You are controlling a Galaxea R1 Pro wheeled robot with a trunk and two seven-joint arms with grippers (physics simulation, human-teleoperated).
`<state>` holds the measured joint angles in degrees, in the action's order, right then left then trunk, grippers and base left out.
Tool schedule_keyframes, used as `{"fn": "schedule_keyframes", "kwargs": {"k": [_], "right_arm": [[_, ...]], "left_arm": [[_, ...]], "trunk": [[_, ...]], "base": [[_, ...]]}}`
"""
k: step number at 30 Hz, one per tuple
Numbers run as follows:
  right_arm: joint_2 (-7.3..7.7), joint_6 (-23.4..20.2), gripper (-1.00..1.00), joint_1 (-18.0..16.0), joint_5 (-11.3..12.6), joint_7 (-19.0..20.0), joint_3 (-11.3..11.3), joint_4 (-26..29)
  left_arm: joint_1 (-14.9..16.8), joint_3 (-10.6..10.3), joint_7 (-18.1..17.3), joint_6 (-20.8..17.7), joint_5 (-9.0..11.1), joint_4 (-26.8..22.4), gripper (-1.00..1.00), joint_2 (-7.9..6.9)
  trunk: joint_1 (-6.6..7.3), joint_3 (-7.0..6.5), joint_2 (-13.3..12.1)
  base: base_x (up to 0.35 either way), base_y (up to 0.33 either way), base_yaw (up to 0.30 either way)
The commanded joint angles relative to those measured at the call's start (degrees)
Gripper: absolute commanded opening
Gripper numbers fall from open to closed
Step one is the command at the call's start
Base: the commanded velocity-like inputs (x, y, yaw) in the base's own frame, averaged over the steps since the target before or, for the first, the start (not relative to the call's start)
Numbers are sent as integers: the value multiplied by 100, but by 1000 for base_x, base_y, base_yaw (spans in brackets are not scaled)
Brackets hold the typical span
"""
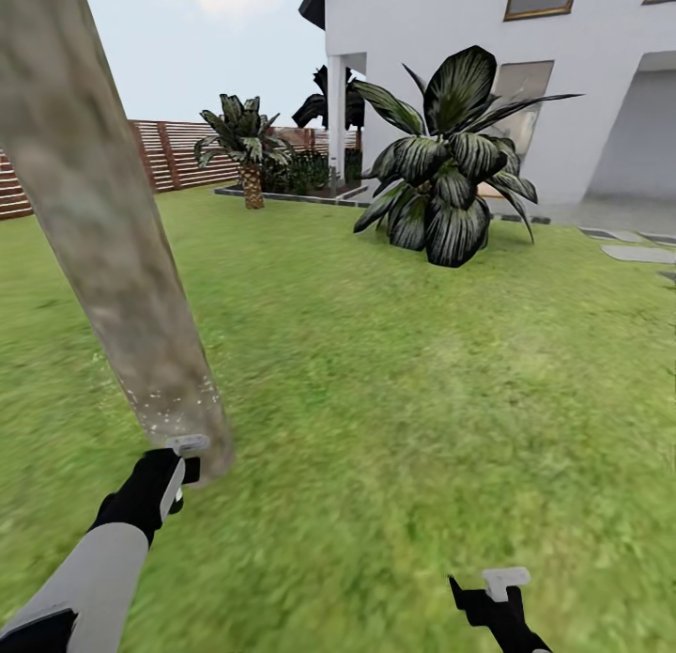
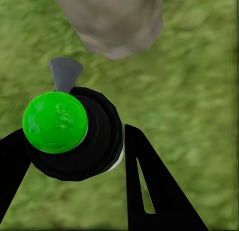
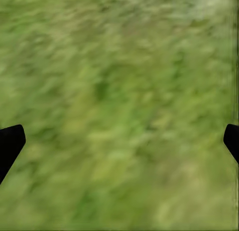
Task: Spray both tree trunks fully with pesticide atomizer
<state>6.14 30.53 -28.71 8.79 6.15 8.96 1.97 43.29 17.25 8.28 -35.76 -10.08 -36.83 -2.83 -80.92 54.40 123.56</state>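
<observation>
One tree trunk (image 1: 103, 230) is seen at about 10 o'clock in the head view, leaning over the lawn (image 1: 422, 371), with pale specks near its foot. The atomizer (image 2: 74, 133), black with a green cap, is pinched between the fingers of the left gripper (image 1: 183, 465), its grey nozzle turned toward the trunk base. The right gripper (image 1: 493, 592), at 5 o'clock, is held with jaws spread wide above the grass.

White house (image 1: 582, 80) at back; broad-leaved dark plant (image 1: 449, 174) just in front of it, short palm (image 1: 246, 146) off to the plant's left, paving stones (image 1: 638, 253) right of plant.
</observation>
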Motion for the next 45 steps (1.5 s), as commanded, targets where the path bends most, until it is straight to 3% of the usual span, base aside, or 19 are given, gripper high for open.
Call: {"fn": "schedule_keyframes", "kwargs": {"k": [1, 11, 22, 37, 45], "right_arm": [[2, 14, 100, -3, 62, 34, 36, -3], [2, 14, 100, -3, 62, 34, 36, -3], [2, 14, 100, -3, 62, 35, 36, -3], [2, 14, 100, -3, 62, 35, 36, 1], [2, 14, 100, -3, 62, 35, 36, 1]], "left_arm": [[4, 21, -19, -30, -56, -9, -100, 3], [4, 39, -32, -21, -47, 66, -100, -7], [4, 39, -17, -10, -51, 62, -100, -13], [4, 42, 49, -19, -87, 65, -100, -89], [4, 33, 51, -19, -88, 70, -100, -86]], "trunk": [[1, 5, 2], [1, 5, 2], [1, 5, 2], [1, 5, 2], [1, 5, 2]], "base": [[0, -276, 134], [74, -270, 253], [208, -218, 12], [95, -275, 253], [91, -277, 26]]}}
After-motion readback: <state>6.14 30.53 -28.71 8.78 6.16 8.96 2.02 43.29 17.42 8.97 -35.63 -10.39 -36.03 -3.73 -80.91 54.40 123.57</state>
